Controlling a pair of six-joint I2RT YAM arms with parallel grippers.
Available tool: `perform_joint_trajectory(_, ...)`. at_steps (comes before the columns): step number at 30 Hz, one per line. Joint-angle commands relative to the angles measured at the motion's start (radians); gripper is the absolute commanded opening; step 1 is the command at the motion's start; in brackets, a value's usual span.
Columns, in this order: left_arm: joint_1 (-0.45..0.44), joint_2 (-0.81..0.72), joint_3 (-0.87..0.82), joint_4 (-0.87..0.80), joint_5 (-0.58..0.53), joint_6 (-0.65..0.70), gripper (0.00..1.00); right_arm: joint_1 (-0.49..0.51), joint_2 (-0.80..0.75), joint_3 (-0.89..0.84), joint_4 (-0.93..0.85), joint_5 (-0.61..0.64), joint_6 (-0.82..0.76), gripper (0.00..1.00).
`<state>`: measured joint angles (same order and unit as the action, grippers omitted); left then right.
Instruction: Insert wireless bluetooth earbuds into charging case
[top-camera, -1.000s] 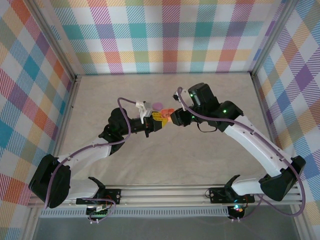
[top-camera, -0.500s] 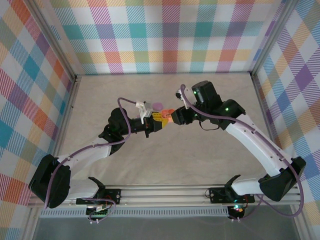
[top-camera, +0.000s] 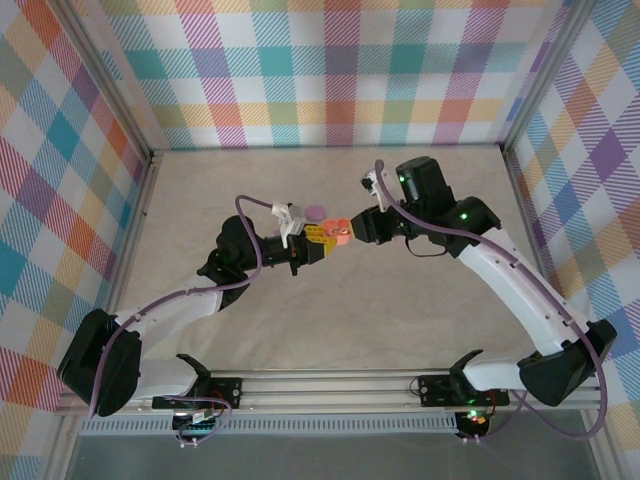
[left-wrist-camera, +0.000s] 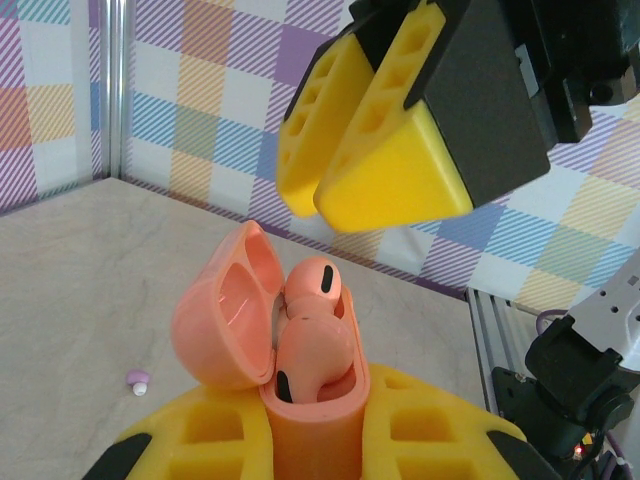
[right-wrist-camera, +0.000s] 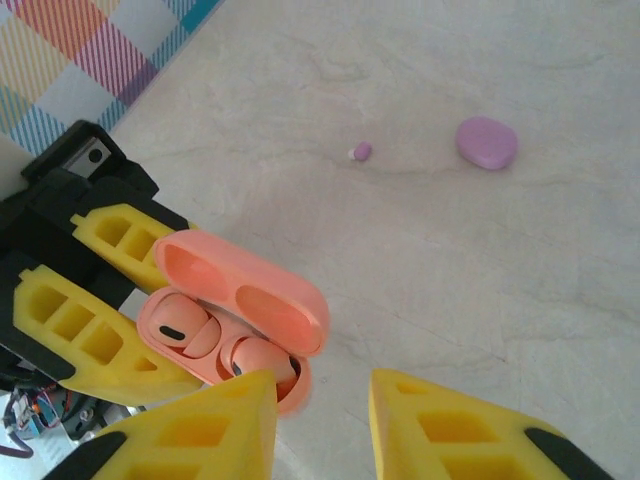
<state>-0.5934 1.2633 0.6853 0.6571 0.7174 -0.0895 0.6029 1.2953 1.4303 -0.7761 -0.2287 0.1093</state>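
My left gripper is shut on the body of an orange-pink charging case, held above the table with its lid swung open. Two orange-pink earbuds sit in its wells, the nearer one riding a little high. In the right wrist view the case lies just left of my right gripper, which is open with only table between its fingers. The top view shows the case between the left gripper and the right gripper. A tiny purple earbud lies loose on the table.
A shut purple case rests on the table beyond the loose purple earbud; the top view places that purple case just behind the left gripper. Plaid walls and a metal frame ring the table.
My right gripper has drawn back to the right, off the orange-pink case, and now has nothing in it. The left gripper and the case have stayed put.
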Motion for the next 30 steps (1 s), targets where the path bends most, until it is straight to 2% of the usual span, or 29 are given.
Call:
perform_joint_trajectory(1, -0.006, 0.001, 0.031, 0.030, 0.032, 0.016, 0.00, -0.004, -0.029, 0.026, 0.034, 0.003, 0.032, 0.30)
perform_joint_trajectory(4, -0.006, 0.003, 0.036, 0.024, 0.042, 0.020, 0.00, -0.041, -0.026, 0.047, 0.026, 0.018, 0.060, 0.29)
perform_joint_trajectory(8, -0.007, 0.002, 0.052, -0.010, 0.054, 0.046, 0.00, -0.116, 0.066, 0.155, -0.075, -0.063, 0.080, 0.30)
perform_joint_trajectory(11, -0.011, -0.003, 0.077, -0.069, 0.068, 0.083, 0.00, -0.118, 0.122, 0.192, -0.093, -0.116, 0.070, 0.30)
perform_joint_trajectory(15, -0.017, -0.015, 0.121, -0.169, 0.093, 0.148, 0.00, -0.118, 0.175, 0.194, -0.045, -0.253, 0.107, 0.30)
perform_joint_trajectory(25, -0.019, 0.021, 0.160, -0.159, 0.118, 0.155, 0.00, -0.116, 0.201, 0.142, 0.025, -0.465, 0.145, 0.29)
perform_joint_trajectory(30, -0.020, 0.029, 0.166, -0.137, 0.100, 0.146, 0.00, -0.111, 0.176, 0.119, 0.026, -0.516, 0.134, 0.28)
